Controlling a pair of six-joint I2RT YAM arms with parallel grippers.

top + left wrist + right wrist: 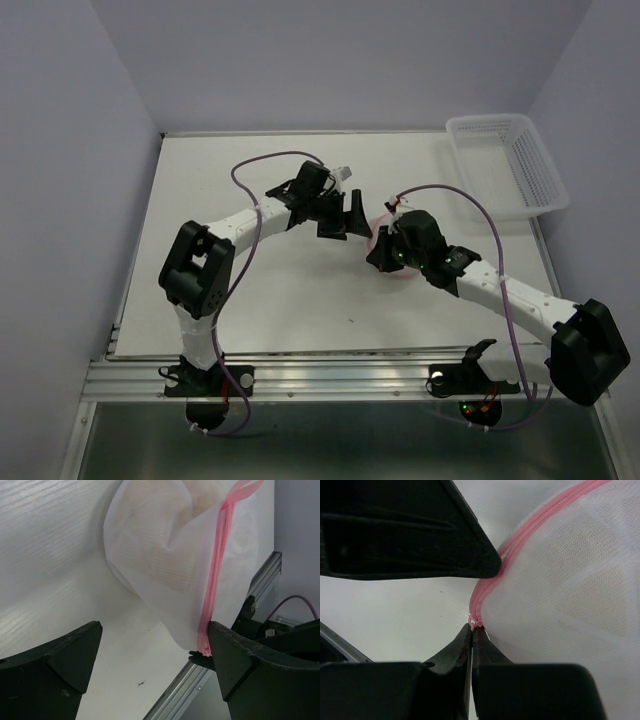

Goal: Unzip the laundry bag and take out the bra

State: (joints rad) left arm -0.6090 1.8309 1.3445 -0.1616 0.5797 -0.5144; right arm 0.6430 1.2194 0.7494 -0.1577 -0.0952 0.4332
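Observation:
The laundry bag (160, 555) is a round white mesh pouch with a pink zipper (216, 575) along its rim, and it is zipped. It is lifted at the table's middle (383, 228). Tan-beige fabric, the bra (150, 565), shows dimly through the mesh (600, 600). My right gripper (474, 629) is shut on the lower end of the pink zipper (485, 587). My left gripper (155, 655) stands wide open just left of the bag (345, 215). Its right finger (235, 660) touches the zipper's end, and nothing is held between its fingers.
A white plastic lattice basket (510, 160) stands at the table's far right corner. The table's aluminium front rail (320, 375) runs along the near edge. Purple cables (250, 180) loop over both arms.

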